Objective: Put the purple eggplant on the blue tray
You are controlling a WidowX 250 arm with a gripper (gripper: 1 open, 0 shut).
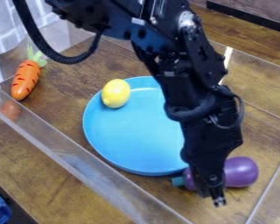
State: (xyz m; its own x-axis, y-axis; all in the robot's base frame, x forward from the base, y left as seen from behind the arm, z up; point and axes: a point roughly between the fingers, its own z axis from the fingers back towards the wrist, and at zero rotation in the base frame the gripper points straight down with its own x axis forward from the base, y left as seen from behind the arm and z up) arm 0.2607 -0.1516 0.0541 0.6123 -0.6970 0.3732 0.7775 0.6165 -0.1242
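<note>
The purple eggplant (241,170) lies on the wooden table just off the right front rim of the blue tray (125,131). My gripper (213,191) points steeply down over the eggplant's narrow end. It is shut there, with the fat purple end showing to its right and the teal stem cap (178,181) peeking out to its left. The black arm hides the part between the fingers.
A yellow lemon (115,92) sits on the tray's far left rim. An orange carrot (28,77) with a green top lies at the left of the table. A clear plastic wall (60,149) runs along the front left edge.
</note>
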